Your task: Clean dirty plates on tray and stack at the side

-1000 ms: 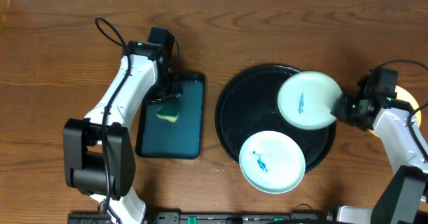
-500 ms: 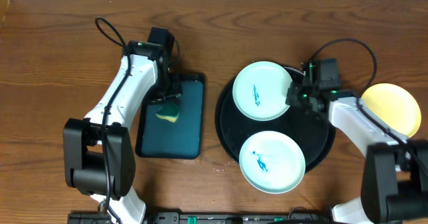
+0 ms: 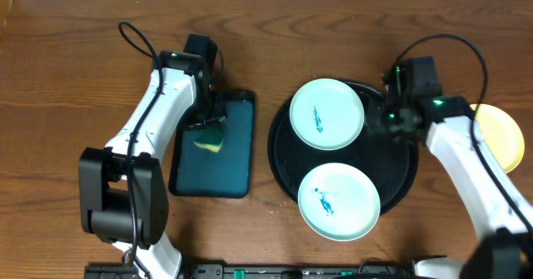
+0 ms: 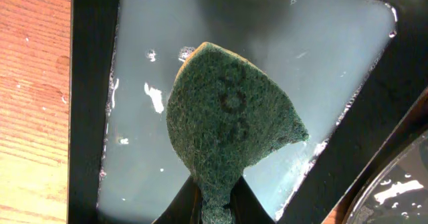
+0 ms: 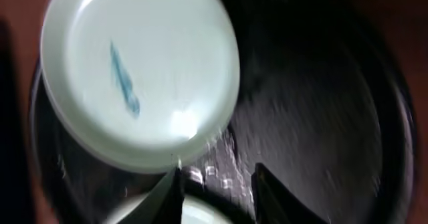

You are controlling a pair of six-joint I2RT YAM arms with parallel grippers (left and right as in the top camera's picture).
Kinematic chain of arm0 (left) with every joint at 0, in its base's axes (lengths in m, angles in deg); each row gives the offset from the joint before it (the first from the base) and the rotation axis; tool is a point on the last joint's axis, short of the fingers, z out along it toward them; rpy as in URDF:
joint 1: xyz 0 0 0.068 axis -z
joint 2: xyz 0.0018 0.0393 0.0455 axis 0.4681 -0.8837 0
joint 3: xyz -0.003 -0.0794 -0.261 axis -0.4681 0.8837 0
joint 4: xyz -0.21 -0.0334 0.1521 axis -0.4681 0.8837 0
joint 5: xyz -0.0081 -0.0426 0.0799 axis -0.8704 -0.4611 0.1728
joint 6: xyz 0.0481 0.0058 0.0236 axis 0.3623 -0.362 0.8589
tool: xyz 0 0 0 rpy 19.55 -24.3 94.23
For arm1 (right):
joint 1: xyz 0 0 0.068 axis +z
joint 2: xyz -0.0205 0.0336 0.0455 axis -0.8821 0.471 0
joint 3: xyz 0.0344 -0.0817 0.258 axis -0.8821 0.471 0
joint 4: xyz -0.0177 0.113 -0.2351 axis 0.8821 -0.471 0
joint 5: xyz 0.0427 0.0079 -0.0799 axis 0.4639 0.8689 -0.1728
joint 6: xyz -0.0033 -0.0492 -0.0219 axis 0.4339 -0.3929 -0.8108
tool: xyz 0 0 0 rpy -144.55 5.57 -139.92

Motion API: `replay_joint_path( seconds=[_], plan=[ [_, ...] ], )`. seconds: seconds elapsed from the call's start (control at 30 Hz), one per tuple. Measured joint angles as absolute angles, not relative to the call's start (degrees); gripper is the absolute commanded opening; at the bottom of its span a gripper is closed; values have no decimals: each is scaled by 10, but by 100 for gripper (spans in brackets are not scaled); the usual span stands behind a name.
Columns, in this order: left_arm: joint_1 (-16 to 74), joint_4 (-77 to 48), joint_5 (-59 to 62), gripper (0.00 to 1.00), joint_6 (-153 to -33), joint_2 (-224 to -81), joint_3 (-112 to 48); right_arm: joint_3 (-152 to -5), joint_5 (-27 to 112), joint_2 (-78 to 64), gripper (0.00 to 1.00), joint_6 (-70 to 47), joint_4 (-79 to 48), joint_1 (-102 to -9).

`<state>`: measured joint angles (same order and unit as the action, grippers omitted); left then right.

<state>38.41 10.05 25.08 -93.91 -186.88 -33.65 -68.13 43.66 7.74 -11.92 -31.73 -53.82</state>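
Back mint plate (image 3: 326, 114) and front mint plate (image 3: 339, 201) sit on the black tray (image 3: 398, 171), yellow plate (image 3: 506, 133) just right of it. They're likely light, stiff, slick plastic, so pinch a raised rim. Right gripper (image 5: 217, 180) jaws part-open and empty over the tray; left gripper (image 4: 215, 196) jaws clamped on the green sponge (image 4: 231, 127), left of the tray.

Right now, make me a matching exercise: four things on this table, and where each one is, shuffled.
1 sponge
2 yellow plate
3 far mint plate
4 near mint plate

A on the bare table, right of the black tray
B overhanging the black tray's near rim
C pinched in the left gripper above the dark teal tray
D on the black tray's far-left part

Pairs: 1-C, 2-A, 3-D, 4-B
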Motion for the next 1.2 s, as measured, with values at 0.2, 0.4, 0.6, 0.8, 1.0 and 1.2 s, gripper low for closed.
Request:
replay_joint_path(
  seconds=[0.2, 0.4, 0.6, 0.8, 1.0, 1.2],
  plan=[
    [384, 101, 245, 11, -939, -1869, -336, -618, 439, 72, 30, -146, -404, -538],
    [384, 101, 240, 12, -939, -1869, -336, -491, 491, 81, 24, -163, -330, -538],
    [384, 101, 237, 11, -939, -1869, -336, -417, 563, 80, 1, -165, -234, -538],
    [384, 101, 236, 12, -939, -1869, -336, -416, 554, 77, 1, -128, -167, -535],
    [384, 101, 236, 11, -939, -1869, -336, -436, 446, 77, 1, -66, -129, -534],
    [384, 100, 236, 12, -939, -1869, -336, -437, 408, 77, 1, -59, -109, -534]
  ],
)
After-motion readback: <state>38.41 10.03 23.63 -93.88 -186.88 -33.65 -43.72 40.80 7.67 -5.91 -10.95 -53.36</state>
